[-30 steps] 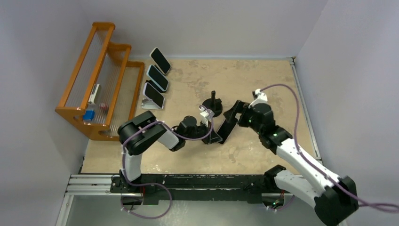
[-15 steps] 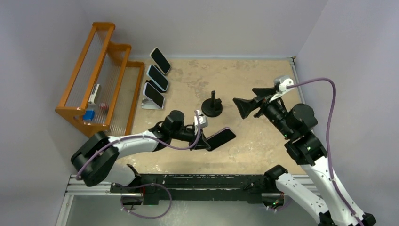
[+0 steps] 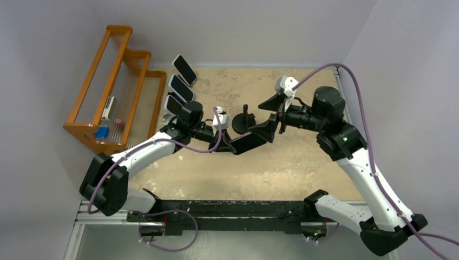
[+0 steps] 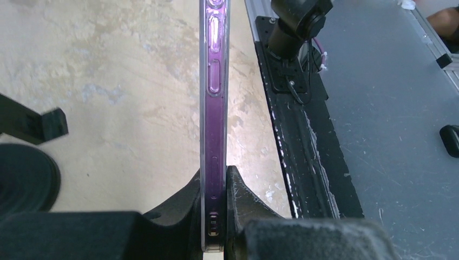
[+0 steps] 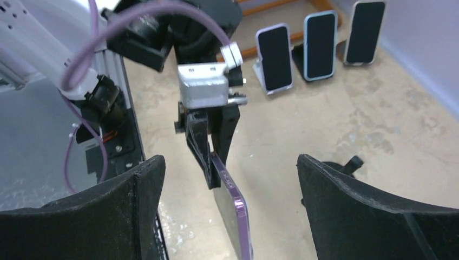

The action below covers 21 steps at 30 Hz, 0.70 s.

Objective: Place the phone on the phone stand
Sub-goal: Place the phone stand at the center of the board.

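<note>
Phone (image 3: 250, 142) is clamped edge-on at one end by the left gripper (image 3: 231, 146), held aloft just beside the black phone stand (image 3: 244, 122). This end grip likely leaves the free end for the right gripper (image 3: 269, 116), whose jaws stand wide, facing that end. Orange rack (image 3: 116, 92) holds small blue, white and red items. Three propped phones (image 5: 320, 38) stand beside it.

Nothing legible in any view: the phone (image 4: 214, 108) edge is unmarked, parked phones (image 5: 321, 46) show blank screens, rack (image 3: 119, 30) items are too small.
</note>
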Each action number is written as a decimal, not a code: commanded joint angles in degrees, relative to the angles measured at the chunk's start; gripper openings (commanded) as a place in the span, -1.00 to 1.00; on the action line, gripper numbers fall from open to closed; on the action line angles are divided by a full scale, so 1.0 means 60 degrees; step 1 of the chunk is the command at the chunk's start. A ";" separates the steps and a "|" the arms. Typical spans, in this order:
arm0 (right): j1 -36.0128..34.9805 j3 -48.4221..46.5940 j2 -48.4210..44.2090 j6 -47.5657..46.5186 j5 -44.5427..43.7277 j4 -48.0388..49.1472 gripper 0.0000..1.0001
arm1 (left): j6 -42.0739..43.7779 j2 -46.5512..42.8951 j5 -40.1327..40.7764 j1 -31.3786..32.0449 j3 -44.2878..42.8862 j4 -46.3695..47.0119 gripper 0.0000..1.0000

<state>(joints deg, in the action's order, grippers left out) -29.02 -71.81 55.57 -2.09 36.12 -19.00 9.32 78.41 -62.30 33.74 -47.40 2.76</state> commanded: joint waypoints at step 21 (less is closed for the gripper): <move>-0.0377 0.0092 0.2179 -0.0353 0.0643 -0.1546 0.56 | 0.1255 -0.0197 -0.1917 -0.1082 -0.0367 0.0367 -1.00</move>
<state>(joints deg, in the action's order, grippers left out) -30.33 -71.66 70.19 -4.49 38.54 -27.44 14.61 78.63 -68.82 28.42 -49.01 0.38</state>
